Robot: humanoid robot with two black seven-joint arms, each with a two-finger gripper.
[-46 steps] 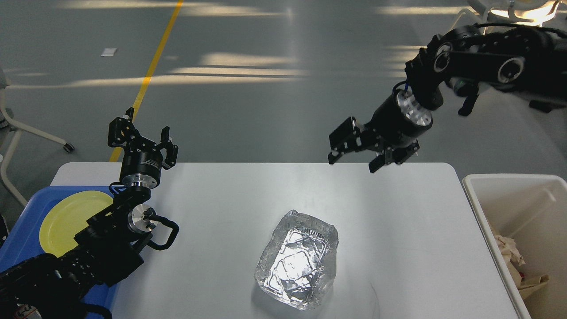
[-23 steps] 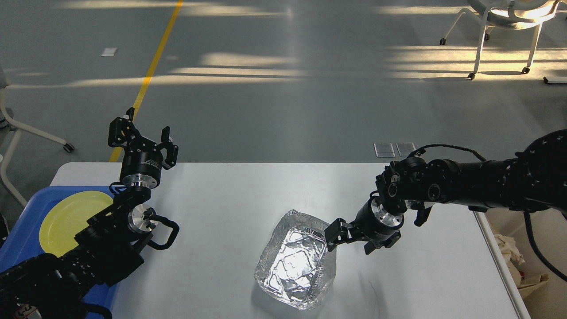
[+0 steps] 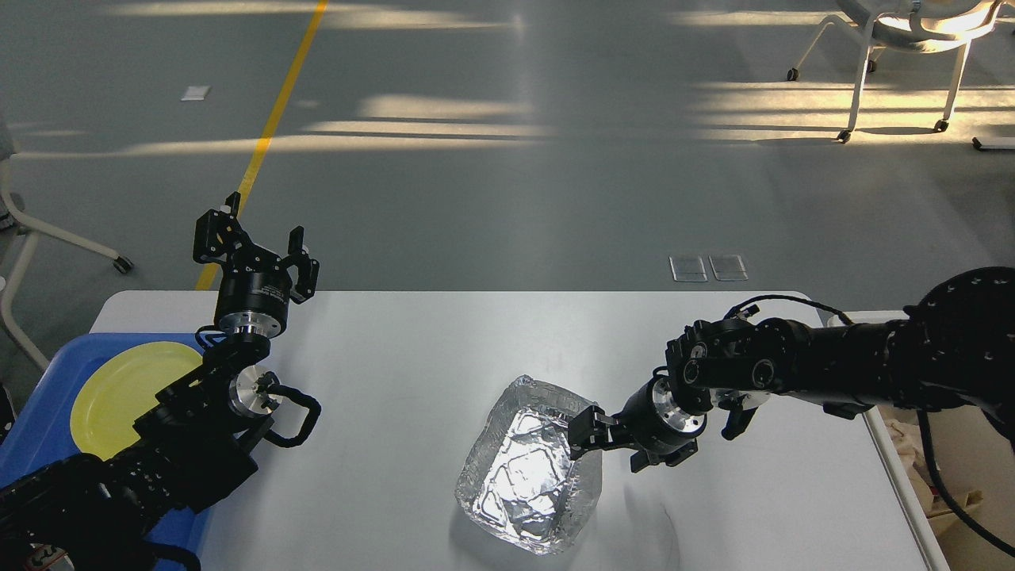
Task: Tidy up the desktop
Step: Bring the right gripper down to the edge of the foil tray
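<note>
The white desktop (image 3: 412, 365) fills the lower middle of the head view. A crumpled silver foil tray (image 3: 523, 468) lies on it near the front centre, empty. My right gripper (image 3: 609, 446) comes in from the right, low over the table, open, with one finger over the tray's right rim and the other outside it. My left gripper (image 3: 254, 246) is open and empty, pointing level, away over the table's far left edge.
A blue plastic tray (image 3: 47, 396) with a yellow plate (image 3: 119, 388) sits at the left, partly behind my left arm. A white bin (image 3: 916, 496) with crumpled paper stands off the table's right end. Chairs stand on the floor beyond.
My right arm has swung down from high above the far edge to the foil tray, and in the last half second edged left onto its rim. The left arm has not moved.
</note>
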